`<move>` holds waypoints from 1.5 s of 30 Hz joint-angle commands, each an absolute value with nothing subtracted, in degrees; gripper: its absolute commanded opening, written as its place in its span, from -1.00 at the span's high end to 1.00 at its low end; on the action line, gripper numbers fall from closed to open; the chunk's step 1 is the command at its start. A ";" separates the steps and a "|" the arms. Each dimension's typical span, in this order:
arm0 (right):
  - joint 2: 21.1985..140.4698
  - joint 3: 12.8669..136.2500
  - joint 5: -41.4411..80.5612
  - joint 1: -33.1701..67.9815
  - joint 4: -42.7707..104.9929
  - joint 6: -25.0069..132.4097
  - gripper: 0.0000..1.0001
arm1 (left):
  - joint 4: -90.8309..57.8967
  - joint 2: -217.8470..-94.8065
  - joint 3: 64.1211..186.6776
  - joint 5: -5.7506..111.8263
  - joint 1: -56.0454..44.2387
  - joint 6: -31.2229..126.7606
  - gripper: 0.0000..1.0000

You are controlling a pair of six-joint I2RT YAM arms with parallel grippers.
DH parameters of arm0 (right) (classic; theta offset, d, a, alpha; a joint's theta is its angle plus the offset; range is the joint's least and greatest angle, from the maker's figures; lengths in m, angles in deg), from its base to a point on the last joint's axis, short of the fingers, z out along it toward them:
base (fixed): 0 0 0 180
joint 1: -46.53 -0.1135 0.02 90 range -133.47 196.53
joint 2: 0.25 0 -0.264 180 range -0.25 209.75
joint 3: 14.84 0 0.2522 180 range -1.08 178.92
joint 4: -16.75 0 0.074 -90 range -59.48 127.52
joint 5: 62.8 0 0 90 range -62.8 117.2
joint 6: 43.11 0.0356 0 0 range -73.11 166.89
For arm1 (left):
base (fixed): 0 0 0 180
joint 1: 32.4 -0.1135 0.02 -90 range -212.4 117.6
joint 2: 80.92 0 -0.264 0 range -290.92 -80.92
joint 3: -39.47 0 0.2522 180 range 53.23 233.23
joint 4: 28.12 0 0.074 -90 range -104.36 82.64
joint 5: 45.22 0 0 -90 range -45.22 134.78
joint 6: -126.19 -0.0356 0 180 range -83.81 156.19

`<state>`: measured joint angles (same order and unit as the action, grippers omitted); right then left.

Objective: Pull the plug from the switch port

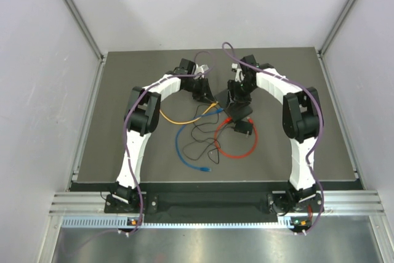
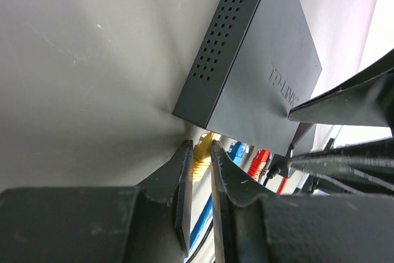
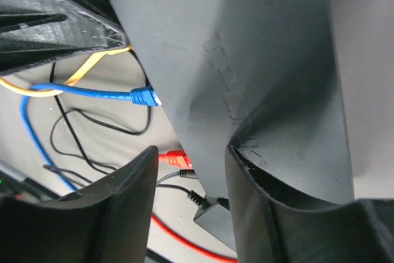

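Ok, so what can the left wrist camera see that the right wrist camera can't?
Only the left wrist view shows the yellow plug pinched between the fingers of the left gripper, and the vent holes on the side of the switch. Only the right wrist view shows the yellow cable trailing away. Both show the switch, the blue plug and the red plug.
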<state>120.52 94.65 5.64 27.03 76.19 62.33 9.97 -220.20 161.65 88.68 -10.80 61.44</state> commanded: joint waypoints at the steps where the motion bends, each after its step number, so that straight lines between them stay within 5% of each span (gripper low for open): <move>1: 120.43 98.59 10.32 25.00 78.06 59.02 0.03 | 14.11 -222.34 162.83 82.04 -10.61 59.22 1.00; 15: 122.35 103.77 33.00 17.97 83.07 54.27 -0.99 | 19.82 -223.22 164.59 81.51 -10.69 56.49 1.00; 32: 128.34 106.24 34.23 18.76 83.87 55.85 -0.98 | 22.90 -224.54 166.53 81.96 -10.69 55.70 1.00; 39: 127.82 104.84 30.38 18.94 83.43 56.73 -0.74 | 20.62 -223.48 165.20 88.27 -11.74 57.01 1.00; 40: 127.64 104.22 30.02 18.93 83.08 56.90 -0.74 | 18.70 -222.78 164.16 89.15 -12.10 57.72 0.58; 43: 127.19 103.52 28.26 19.02 82.81 56.91 -0.73 | 14.04 -221.64 161.17 91.88 -14.12 60.88 0.06; 45: 127.28 103.08 27.47 19.11 82.55 56.73 -0.72 | 11.66 -221.63 160.98 94.07 -15.00 61.85 0.02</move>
<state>126.18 105.09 32.63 18.46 83.51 55.97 14.54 -221.52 163.44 94.16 -12.76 61.34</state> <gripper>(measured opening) 0.868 0.476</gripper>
